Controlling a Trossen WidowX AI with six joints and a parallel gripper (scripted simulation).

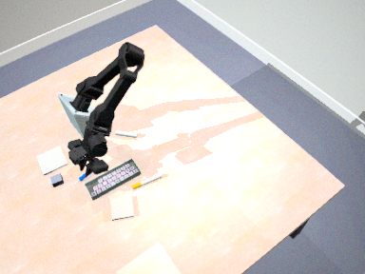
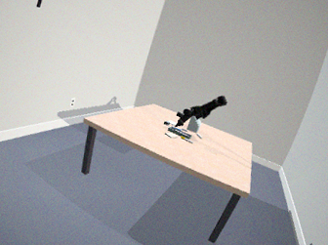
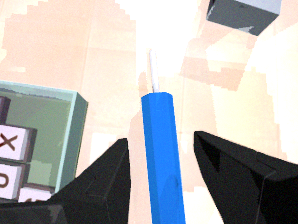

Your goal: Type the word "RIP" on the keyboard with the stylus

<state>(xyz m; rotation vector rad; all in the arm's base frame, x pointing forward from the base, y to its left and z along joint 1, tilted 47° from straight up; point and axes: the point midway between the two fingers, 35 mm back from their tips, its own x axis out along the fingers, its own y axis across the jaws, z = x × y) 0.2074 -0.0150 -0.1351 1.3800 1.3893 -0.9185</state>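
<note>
The blue stylus [image 1: 83, 177] [image 3: 161, 150] with a thin white tip lies flat on the desk just left of the green keyboard [image 1: 114, 178] [image 3: 50, 117] [image 2: 180, 131]. My gripper [image 1: 89, 167] [image 3: 160, 141] is low over the stylus, with one black finger on each side of the blue barrel. In the wrist view there is a gap between the barrel and each finger, so the fingers are open around it and do not clamp it. Only the keyboard's left end with a few keys shows in the wrist view.
A small grey block [image 1: 57, 180] [image 3: 245, 15] sits beyond the stylus tip. A white pen with a yellow end [image 1: 147, 181] lies right of the keyboard, and another white pen [image 1: 125, 134] lies behind it. White pads [image 1: 52, 159] [image 1: 122, 206] lie nearby.
</note>
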